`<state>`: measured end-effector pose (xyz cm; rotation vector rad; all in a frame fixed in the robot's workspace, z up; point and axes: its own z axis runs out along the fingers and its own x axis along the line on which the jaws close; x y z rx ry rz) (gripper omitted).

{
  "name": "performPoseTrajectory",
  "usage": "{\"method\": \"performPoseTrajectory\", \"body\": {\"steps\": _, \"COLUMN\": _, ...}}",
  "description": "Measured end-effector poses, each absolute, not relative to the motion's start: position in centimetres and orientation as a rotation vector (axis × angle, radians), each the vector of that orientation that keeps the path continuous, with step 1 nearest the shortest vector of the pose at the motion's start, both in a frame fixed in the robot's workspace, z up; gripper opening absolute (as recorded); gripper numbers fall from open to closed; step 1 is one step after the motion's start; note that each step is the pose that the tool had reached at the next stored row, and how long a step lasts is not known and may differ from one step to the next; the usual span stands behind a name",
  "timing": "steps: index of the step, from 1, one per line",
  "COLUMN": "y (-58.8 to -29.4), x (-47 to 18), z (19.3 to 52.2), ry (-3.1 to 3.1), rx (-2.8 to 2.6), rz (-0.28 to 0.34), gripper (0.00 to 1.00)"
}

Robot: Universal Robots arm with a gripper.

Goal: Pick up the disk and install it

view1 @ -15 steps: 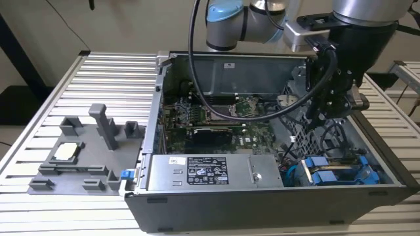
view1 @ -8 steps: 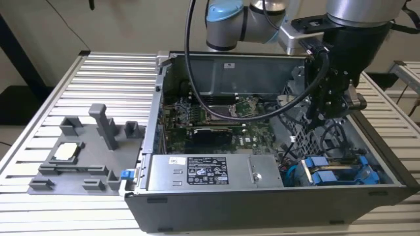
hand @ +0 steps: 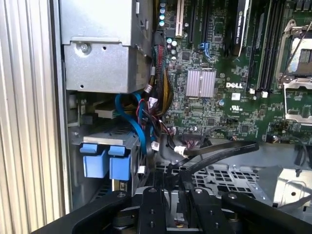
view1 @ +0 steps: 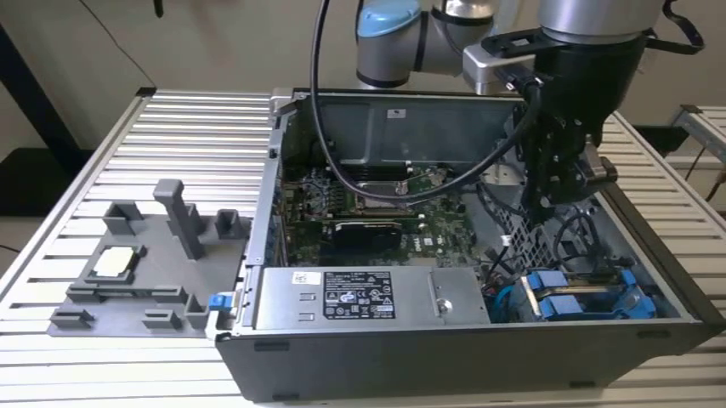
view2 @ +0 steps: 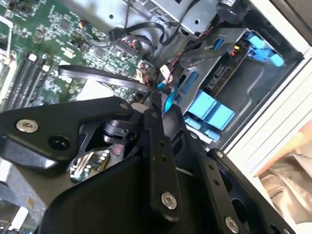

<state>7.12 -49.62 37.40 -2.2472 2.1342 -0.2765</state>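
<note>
Now disk (view1: 564,306) flat, long axis, blue end toward exterior view's left.

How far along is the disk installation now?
Apparently done: a blue plastic-framed disk sits in the corner bay of the open grey computer case. In hand: nothing seen held; the black gripper hangs above the perforated metal cage. Left: I cannot tell whether it is fully seated.

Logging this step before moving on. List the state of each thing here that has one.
Computer case: open, side panel off.
Blue-framed drives: seated in the case's corner.
Gripper: in the case opening above the perforated cage, clear of the drives.
CPU socket: bare, no cooler fitted.
</note>
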Motion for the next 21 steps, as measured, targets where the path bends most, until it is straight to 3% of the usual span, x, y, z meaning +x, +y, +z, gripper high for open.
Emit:
{"method": "performPoseTrajectory", "body": {"steps": 10, "y": -49.3, "x": 7.1, "z": 36.3, "ry": 2.146, "rx": -2.255, "rz": -0.332, "gripper": 0.27}}
{"method": "performPoseTrajectory", "body": {"steps": 21, "y": -49.3, "x": 6.8, "z": 36.2, "ry": 2.145, "rx": -2.252, "rz": -0.33, "gripper": 0.27}}
